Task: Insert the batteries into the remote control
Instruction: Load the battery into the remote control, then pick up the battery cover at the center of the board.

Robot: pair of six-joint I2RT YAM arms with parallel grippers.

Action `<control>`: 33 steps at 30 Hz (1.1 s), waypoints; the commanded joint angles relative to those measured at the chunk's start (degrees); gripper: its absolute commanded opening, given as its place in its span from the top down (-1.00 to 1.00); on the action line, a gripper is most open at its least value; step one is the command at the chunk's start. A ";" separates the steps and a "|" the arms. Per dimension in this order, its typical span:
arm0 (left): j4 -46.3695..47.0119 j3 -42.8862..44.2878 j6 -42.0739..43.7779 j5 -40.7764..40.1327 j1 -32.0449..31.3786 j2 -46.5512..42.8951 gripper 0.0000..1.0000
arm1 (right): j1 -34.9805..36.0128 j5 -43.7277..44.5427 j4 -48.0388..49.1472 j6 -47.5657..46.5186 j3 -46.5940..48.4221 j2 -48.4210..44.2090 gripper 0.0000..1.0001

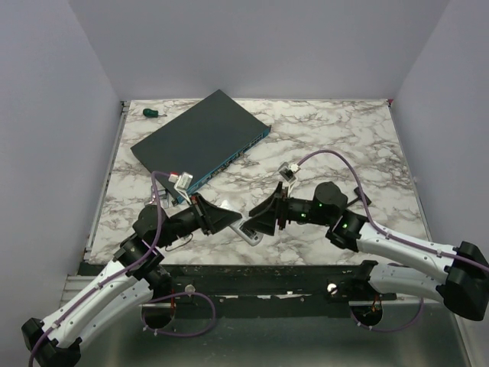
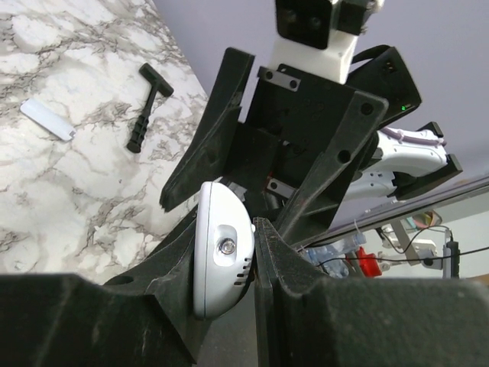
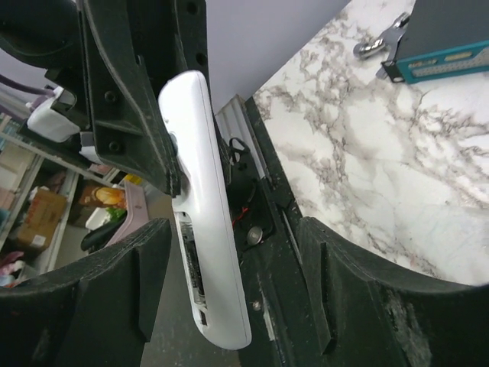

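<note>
The white remote control (image 2: 221, 260) stands on edge between the fingers of my left gripper (image 2: 229, 233), which is shut on it. In the top view the remote control (image 1: 250, 233) hangs over the table between both arms. My right gripper (image 3: 233, 229) faces it with its jaws wide apart. The remote control (image 3: 210, 229) lies between those jaws, close to the left finger (image 3: 122, 294), with a visible gap to the right finger (image 3: 344, 298). An open slot (image 3: 187, 264) shows along the remote's lower side. No batteries can be made out.
A large dark network box (image 1: 200, 141) lies at the back left, with a green-handled tool (image 1: 151, 113) behind it. A thin white cover strip (image 2: 47, 119) and a small black tool (image 2: 147, 107) rest on the marble table (image 1: 344, 138). The table's near edge (image 3: 267, 183) runs under the arms.
</note>
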 commanded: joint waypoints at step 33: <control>-12.10 0.94 1.10 -3.46 0.55 -3.07 1.00 | -13.14 38.85 -46.18 -19.18 16.80 25.43 -0.29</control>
